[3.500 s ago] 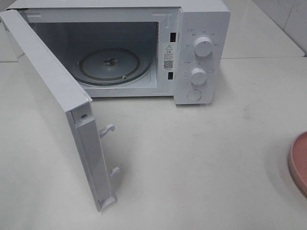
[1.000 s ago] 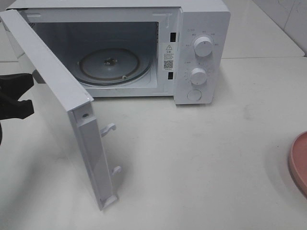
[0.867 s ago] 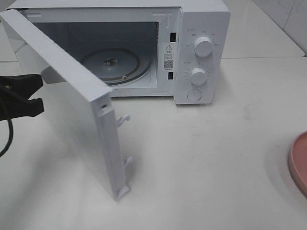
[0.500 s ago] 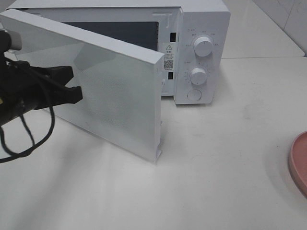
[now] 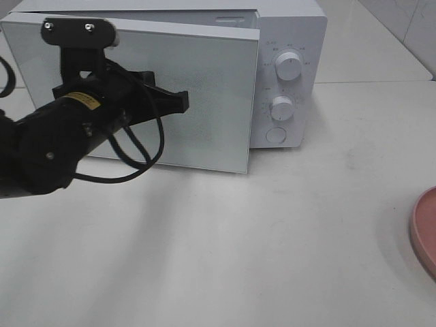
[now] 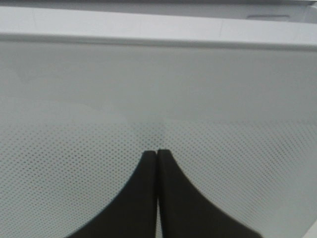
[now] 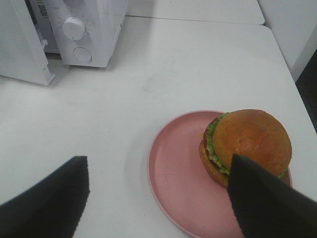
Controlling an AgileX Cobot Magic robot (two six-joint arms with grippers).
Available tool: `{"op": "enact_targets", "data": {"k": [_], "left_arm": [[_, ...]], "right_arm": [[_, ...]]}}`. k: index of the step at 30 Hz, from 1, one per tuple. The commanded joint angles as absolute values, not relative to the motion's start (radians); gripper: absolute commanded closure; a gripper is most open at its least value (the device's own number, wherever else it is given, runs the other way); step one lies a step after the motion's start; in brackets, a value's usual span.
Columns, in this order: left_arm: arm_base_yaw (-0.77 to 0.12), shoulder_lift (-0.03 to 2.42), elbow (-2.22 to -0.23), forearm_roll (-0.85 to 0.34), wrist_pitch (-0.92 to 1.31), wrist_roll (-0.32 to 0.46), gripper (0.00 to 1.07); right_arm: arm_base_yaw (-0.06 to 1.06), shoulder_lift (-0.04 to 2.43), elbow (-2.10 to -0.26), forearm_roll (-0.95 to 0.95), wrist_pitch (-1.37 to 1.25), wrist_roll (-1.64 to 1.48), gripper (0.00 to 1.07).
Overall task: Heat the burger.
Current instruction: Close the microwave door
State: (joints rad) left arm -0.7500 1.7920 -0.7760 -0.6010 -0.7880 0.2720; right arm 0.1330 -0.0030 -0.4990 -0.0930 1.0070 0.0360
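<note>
My L fingers (image 6: 157,151), clenched empty, sit tips-on against the door (image 5: 211,88); push square, nr free edge, no slip. R fingers (image 7: 158,168) hang released by the burger (image 7: 247,141), which isn't inside yet.

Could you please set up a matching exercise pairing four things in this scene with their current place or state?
Things:
1. burger
2. left hand
3. right hand
4. microwave door

States:
A. shut, tips against the door
B. nearly closed
C. on the pink plate
D. open, above the plate

Pairs: 1-C, 2-A, 3-D, 4-B
</note>
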Motion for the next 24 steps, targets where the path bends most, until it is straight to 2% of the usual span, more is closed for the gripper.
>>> {"op": "enact_targets", "data": {"k": [1, 2, 5, 7, 10, 12, 24], "left_arm": [[-0.782, 1.850, -0.870, -0.755, -0.800, 0.419, 1.07], [-0.786, 1.874, -0.917, -0.796, -0.786, 0.472, 1.07], [-0.788, 1.887, -0.943, -0.817, -0.771, 0.495, 1.07], [-0.788, 1.927, -1.017, -0.881, -0.754, 0.567, 1.07], [-0.788, 1.936, -1.034, -0.893, -0.751, 0.584, 1.07], [-0.786, 1.974, -1.097, -0.939, -0.727, 0.661, 1.07], [-0.719, 1.999, -1.189, -0.944, -0.624, 0.684, 1.07]], "right_arm": [[0.129, -0.031, -0.497, -0.092, 0.996, 0.031, 0.31], [0.129, -0.031, -0.497, -0.092, 0.996, 0.031, 0.31], [0.129, -0.031, -0.497, -0.092, 0.996, 0.031, 0.31], [0.129, -0.031, -0.497, -0.092, 0.996, 0.031, 0.31], [0.129, -0.031, -0.497, -0.092, 0.996, 0.031, 0.31], [0.129, -0.031, -0.497, -0.092, 0.996, 0.031, 0.31], [0.129, -0.031, -0.497, -0.092, 0.996, 0.031, 0.31]]}}
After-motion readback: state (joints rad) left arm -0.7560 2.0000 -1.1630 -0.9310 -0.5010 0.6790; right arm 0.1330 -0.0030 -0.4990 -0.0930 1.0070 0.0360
